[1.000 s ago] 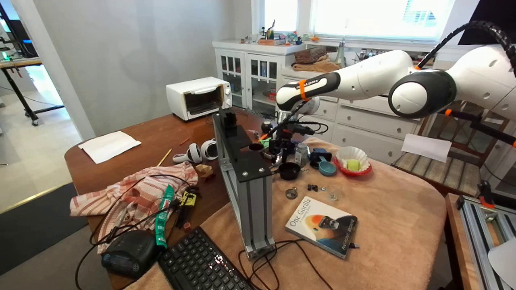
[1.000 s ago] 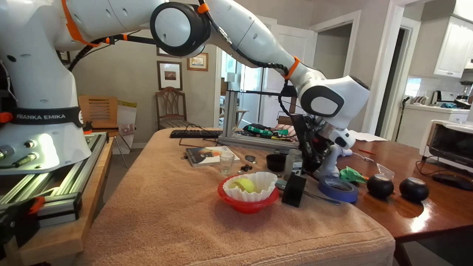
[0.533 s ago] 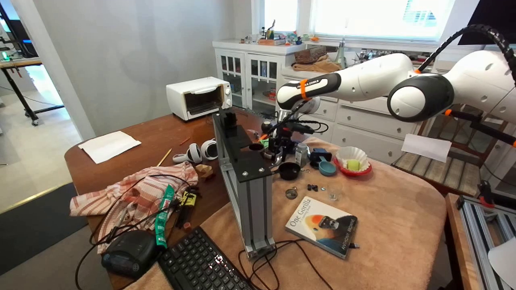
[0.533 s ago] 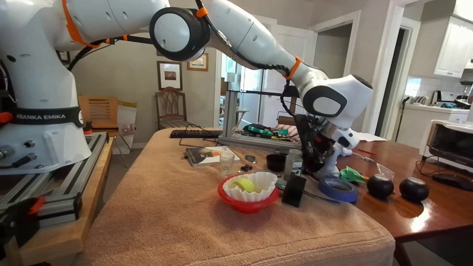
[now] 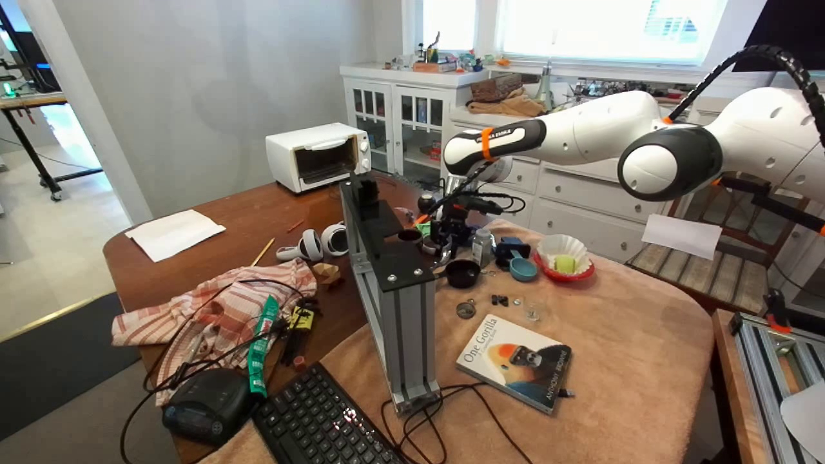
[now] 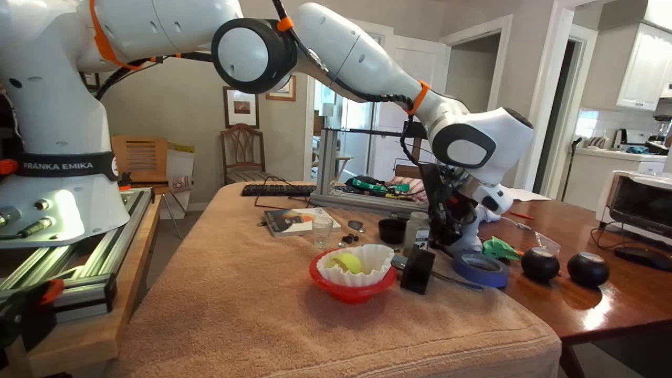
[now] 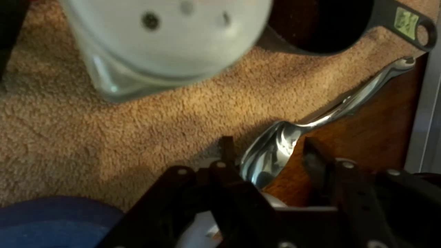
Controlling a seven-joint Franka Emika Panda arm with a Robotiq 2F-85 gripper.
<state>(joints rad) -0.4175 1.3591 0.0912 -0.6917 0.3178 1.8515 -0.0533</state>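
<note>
My gripper is open, its dark fingers on both sides of a shiny metal spoon's bowl. The spoon lies where the tan towel meets the brown wood, its handle running up and to the right in the wrist view. The left finger is close to the bowl's rim; whether it touches cannot be told. Bare wood shows between the bowl and the right finger. In both exterior views the gripper is low over the table beside a clear bottle, and the spoon is mostly hidden.
A white-lidded jar and a black measuring cup stand near the spoon. Blue tape, a black block and a red bowl sit close by. A metal-framed stand rises alongside the gripper.
The arm's elbow has come down a little. The wrist has shifted slightly away from the base, and the gripper's tilt has changed. Objects on the table stay where they were.
</note>
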